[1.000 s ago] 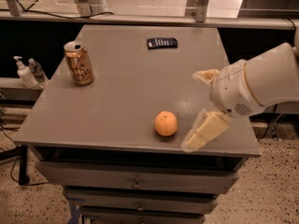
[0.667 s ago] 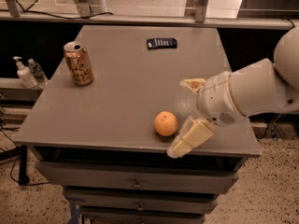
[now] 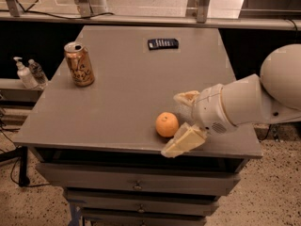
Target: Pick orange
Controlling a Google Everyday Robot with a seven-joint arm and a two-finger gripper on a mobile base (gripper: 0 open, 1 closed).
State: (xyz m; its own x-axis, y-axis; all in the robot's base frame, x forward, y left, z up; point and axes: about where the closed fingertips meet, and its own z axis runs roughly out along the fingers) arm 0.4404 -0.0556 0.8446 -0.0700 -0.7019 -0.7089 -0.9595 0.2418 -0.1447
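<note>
The orange point(image 3: 167, 124) is a small round fruit resting on the grey table point(image 3: 131, 84) near its front edge, right of centre. My gripper point(image 3: 178, 122) comes in from the right on a white arm and is open. One cream finger point(image 3: 186, 98) lies just behind and to the right of the orange. The other finger point(image 3: 184, 141) lies in front of it, hanging over the table's front edge. The orange sits at the mouth of the open fingers, its right side close to them.
A copper-gold drink can point(image 3: 79, 64) stands upright at the table's left. A small dark flat device point(image 3: 162, 43) lies at the back centre. Two small bottles point(image 3: 28, 72) stand on a lower ledge to the left. Drawers point(image 3: 136, 185) sit under the table.
My gripper and arm have moved left toward the orange, so the open fingers now flank its right side. The orange and the can have not moved.
</note>
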